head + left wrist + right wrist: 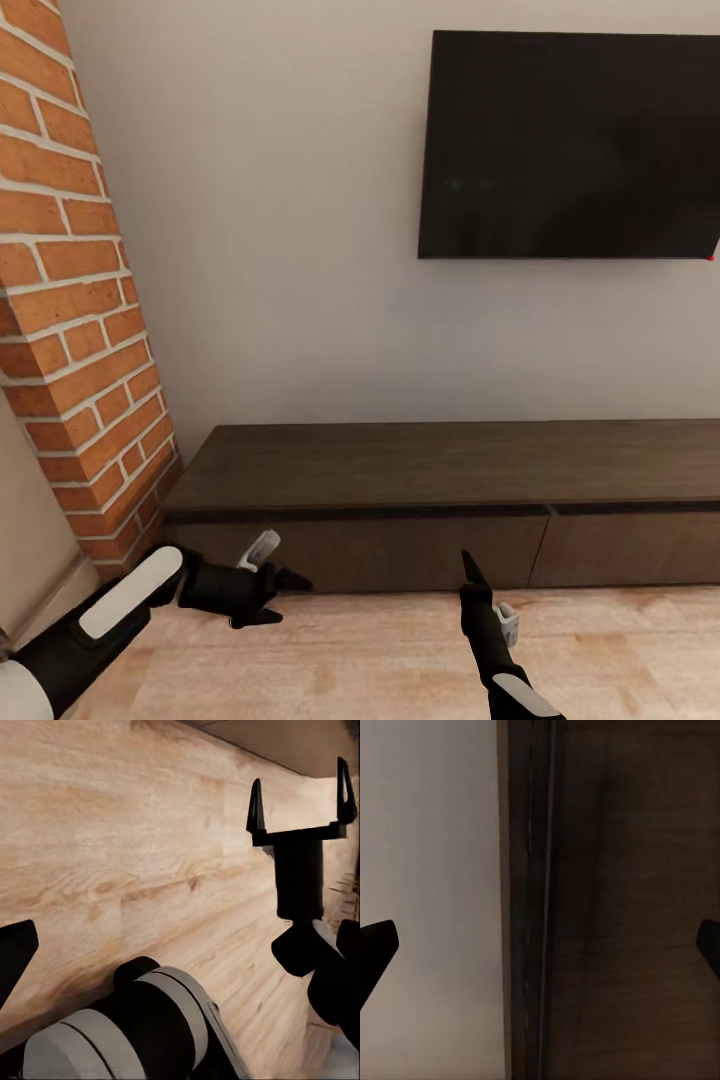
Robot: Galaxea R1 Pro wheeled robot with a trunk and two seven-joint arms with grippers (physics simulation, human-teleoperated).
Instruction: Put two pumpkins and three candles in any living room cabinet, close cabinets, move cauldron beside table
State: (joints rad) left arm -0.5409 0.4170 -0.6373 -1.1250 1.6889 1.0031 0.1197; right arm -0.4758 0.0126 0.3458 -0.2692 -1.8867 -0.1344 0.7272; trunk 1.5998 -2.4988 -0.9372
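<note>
Cabinet (440, 500), drawers shut, is lying at 12 o'clock beyond both grippers, long axis running 9-to-3; right gripper (470, 572), jaws open, is pointing nearer its front than left gripper (275, 595), jaws open.

The long dark-brown cabinet (450, 470), drawers shut, stands on the light wood floor (350, 650).

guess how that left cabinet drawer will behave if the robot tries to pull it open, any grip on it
Likely hard to grip: the left drawer front of the cabinet looks flat and handle-free, so fingers may slip. It is wide, so a pull by the open right gripper near its right end might skew it. The unit itself looks heavy and should stay put.
</note>
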